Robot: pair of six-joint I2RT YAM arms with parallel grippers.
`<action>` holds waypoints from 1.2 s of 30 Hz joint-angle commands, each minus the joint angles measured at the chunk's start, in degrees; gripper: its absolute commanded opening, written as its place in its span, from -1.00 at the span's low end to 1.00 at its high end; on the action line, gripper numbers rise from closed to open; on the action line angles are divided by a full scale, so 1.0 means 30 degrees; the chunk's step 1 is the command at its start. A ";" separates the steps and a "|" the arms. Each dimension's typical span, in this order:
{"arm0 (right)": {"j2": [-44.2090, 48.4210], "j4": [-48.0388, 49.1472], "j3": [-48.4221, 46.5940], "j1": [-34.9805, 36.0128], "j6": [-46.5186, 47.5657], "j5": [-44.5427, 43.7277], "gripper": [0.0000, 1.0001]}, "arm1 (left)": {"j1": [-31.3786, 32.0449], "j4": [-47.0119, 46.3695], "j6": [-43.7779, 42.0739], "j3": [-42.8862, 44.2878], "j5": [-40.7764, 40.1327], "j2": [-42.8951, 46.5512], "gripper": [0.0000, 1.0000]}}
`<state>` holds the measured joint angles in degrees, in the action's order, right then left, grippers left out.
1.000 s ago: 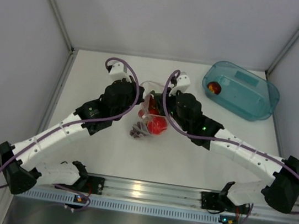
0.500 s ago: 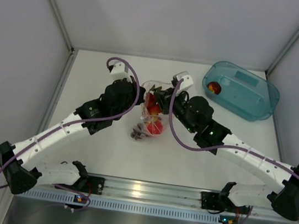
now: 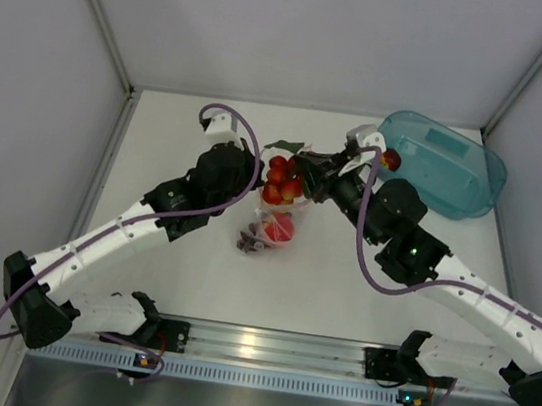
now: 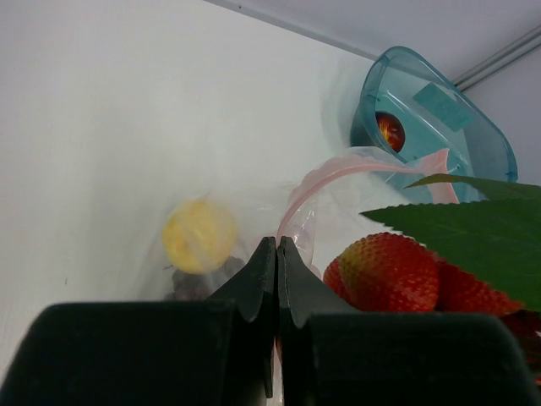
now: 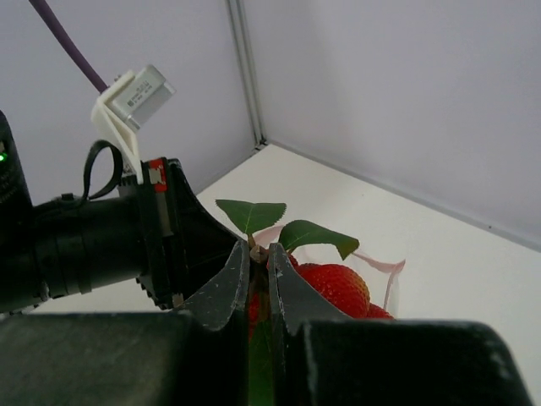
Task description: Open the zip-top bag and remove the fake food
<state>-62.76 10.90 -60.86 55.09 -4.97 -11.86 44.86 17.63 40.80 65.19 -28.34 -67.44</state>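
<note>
**Left pincer**: clenched on the rim of the zip-top bag, at the pink zip strip. The bag hangs from this pincer with its mouth open. Its lower part rests on the table.

**Right pincer**: clenched on the stem of the berry bunch, directly under the green leaves. The bunch is off the table, just beside the left pincer and above the bag mouth.

**Bag contents, below both pincers:**
- lemon
- red apple
- dark grape bunch

**Beyond the right pincer:** the teal tub holds one round red-orange fruit.
</note>
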 commanded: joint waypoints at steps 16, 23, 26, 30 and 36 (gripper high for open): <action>0.1818 -0.1346 -0.4118 -0.6051 -0.1681 -0.0092 -1.00 | -0.0393 -0.0544 -0.0356 0.0067 0.0247 0.0097 -1.00; -0.0399 -0.2693 -0.4642 -1.2929 -0.1857 0.0200 -1.00 | -0.0423 -0.0573 -0.0415 0.0156 0.0833 0.0301 -1.00; -0.2622 -0.3162 -0.5402 -1.5428 -0.2997 0.0203 -1.00 | -0.0423 -0.0573 -0.0298 0.0214 0.1037 0.0390 -1.00; -0.5324 -0.2493 -0.5846 -1.7511 -0.3849 -0.0352 -1.00 | -0.0423 -0.0573 -0.0268 0.0302 0.1739 0.0478 -1.00; -0.9749 -0.2081 -0.7836 -1.9212 -0.4026 -0.0939 -1.00 | -0.0423 -0.0573 -0.0268 0.0126 0.2208 0.0537 -1.00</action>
<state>-89.30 1.06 -78.39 -0.43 -15.49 -13.32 43.90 17.65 40.38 65.19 -23.27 -67.44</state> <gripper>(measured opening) 0.055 0.020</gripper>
